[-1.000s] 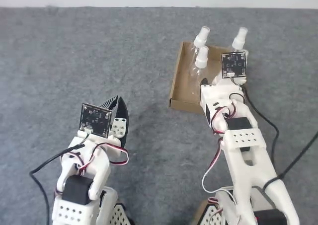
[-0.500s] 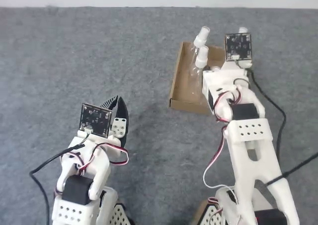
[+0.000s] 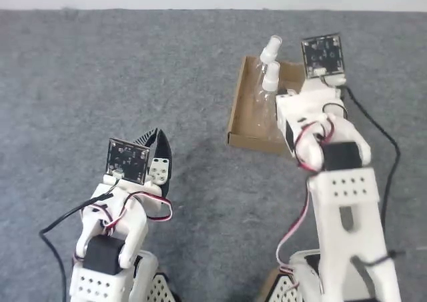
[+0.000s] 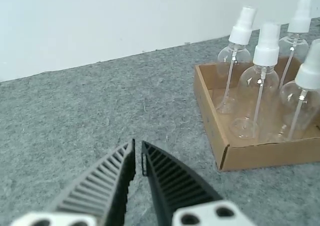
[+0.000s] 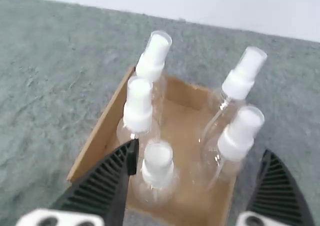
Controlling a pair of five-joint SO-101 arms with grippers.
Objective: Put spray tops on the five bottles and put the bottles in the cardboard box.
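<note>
Standing in the cardboard box (image 5: 98, 134), five bottles (image 5: 134, 132) carry spray tops (image 5: 241, 81); the right arm (image 3: 340, 182) hides three in the high view. Right gripper (image 5: 197, 156) hangs above them, jaws wide apart. Left gripper (image 4: 138, 146), well apart, jaws closed, empty.

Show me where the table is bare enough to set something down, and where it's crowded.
Bare: the grey mat left of the cardboard box, ahead of the left gripper. A narrower strip lies between that gripper and the box. Crowded: the box itself, packed with five bottles, the open right gripper above them.
</note>
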